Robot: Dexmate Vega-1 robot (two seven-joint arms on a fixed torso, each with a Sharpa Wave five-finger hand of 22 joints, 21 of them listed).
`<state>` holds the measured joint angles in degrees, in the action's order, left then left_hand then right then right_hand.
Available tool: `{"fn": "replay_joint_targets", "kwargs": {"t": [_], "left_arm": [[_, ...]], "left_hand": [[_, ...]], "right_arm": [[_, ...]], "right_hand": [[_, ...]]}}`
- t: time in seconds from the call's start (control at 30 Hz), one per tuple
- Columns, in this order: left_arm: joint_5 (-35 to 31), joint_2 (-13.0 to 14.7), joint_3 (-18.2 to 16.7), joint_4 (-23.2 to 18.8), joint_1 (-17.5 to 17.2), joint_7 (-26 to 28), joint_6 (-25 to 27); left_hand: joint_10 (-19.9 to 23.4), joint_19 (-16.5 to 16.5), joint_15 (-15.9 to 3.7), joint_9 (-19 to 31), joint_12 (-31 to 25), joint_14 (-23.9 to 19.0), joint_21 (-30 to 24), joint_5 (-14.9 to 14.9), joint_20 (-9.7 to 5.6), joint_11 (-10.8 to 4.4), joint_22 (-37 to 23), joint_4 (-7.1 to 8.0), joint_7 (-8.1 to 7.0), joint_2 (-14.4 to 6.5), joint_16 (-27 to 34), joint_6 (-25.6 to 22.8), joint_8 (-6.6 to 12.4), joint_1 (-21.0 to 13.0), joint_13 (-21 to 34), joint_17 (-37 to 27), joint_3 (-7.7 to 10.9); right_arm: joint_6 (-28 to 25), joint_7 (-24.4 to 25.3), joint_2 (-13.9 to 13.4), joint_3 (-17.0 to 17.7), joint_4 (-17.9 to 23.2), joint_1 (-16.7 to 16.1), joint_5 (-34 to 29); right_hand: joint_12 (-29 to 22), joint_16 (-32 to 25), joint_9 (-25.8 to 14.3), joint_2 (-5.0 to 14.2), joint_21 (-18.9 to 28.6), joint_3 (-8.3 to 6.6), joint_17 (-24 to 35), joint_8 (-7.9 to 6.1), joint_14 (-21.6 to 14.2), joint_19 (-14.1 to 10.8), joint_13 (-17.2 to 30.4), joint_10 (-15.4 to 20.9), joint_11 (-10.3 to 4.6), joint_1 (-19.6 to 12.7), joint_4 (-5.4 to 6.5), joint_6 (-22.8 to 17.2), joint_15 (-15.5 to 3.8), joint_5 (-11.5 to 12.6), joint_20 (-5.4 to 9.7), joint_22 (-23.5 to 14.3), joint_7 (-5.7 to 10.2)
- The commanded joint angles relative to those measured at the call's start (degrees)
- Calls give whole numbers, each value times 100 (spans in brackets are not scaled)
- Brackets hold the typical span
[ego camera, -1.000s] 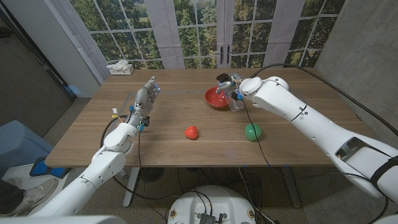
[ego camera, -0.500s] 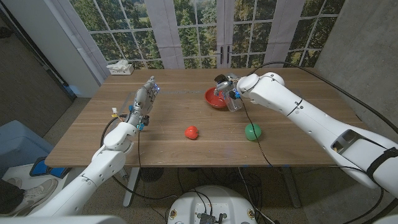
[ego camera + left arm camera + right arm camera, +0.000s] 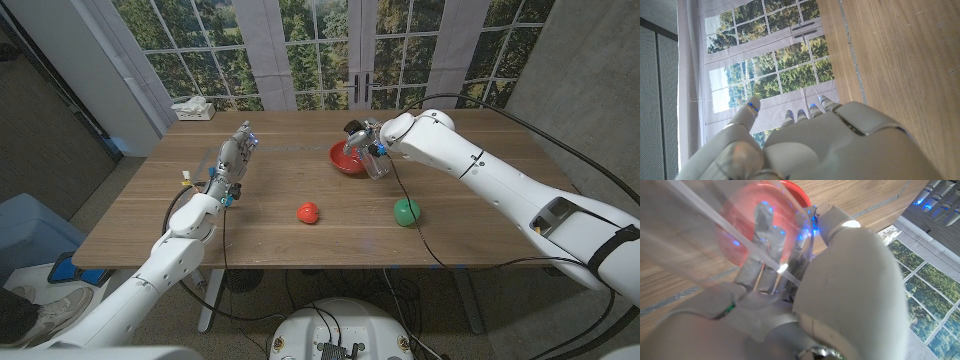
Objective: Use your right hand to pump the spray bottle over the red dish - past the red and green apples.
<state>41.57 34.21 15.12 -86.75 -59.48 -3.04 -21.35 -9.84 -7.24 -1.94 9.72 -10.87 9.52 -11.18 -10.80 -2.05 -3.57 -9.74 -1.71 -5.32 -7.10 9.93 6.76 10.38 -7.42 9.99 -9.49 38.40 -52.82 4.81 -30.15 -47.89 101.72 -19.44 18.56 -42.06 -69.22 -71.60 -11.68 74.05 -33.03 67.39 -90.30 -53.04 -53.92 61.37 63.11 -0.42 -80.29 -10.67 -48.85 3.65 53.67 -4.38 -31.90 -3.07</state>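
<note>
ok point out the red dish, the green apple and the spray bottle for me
red dish (image 3: pixel 344 165), head view, on its near rim.
green apple (image 3: pixel 406 211), head view, on the middle of the fruit.
spray bottle (image 3: pixel 378 164), head view, on its clear body below the right hand.

Spray bottle (image 3: pixel 377 160): largely hidden behind right hand (image 3: pixel 366 140); blurred in wrist view. Red dish (image 3: pixel 347 162): partly covered.
</note>
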Motion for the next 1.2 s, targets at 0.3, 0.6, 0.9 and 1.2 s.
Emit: {"fn": "replay_joint_targets", "kwargs": {"t": [0.3, 0.6, 0.9, 1.2], "left_arm": [[-34, -29, 77, 57, 142, -8, 82], [-76, -33, 103, 27, 173, 21, 95], [-95, -43, 124, 0, 189, 51, 116], [-136, -22, 132, -52, 180, 90, 132]], "left_hand": [[-404, -7, -331, 15, -1, 664, 20, 7, -344, 26, -12, -60, 15, -272, 12, 25, 11, -99, 15, -7, 25], [-407, -9, -331, 15, 0, 661, 21, 13, -344, 28, -13, -80, 10, -278, 14, 24, 11, -113, 15, -8, 25], [-406, -12, -335, 15, -1, 664, 21, 20, -348, 21, -15, -103, 6, -272, 13, 20, 12, -124, 15, -8, 17], [-411, -12, -333, 16, 0, 671, 21, 29, -360, 18, -15, -127, 2, -258, 11, 17, 12, -131, 15, -8, 5]], "right_arm": [[218, -232, -70, 240, -217, -68, 252], [254, -99, -138, 337, -111, -174, 278], [319, -23, -177, 395, -55, -244, 287], [323, -80, -217, 355, -42, -202, 268]], "right_hand": [[594, -2219, 45, 406, -22, 213, 477, 37, -1045, -1042, -538, -631, -249, -92, 137, -138, -1545, -174, 1720, 233, -42], [1038, -2198, 1741, 691, 137, 573, 473, 1987, -724, -786, -1683, -973, -359, -253, 145, 1661, -1536, -754, 1729, 435, 43], [1007, -2191, 2484, 700, 176, 597, 474, 2651, -634, -709, -1842, -1038, -348, -276, 139, 1535, -1537, -844, 1732, 498, -34], [968, -2191, 2814, 721, 199, 626, 471, 2924, -616, -672, -1903, -1059, -362, -296, 141, 1390, -1541, -902, 1732, 536, -26]]}}
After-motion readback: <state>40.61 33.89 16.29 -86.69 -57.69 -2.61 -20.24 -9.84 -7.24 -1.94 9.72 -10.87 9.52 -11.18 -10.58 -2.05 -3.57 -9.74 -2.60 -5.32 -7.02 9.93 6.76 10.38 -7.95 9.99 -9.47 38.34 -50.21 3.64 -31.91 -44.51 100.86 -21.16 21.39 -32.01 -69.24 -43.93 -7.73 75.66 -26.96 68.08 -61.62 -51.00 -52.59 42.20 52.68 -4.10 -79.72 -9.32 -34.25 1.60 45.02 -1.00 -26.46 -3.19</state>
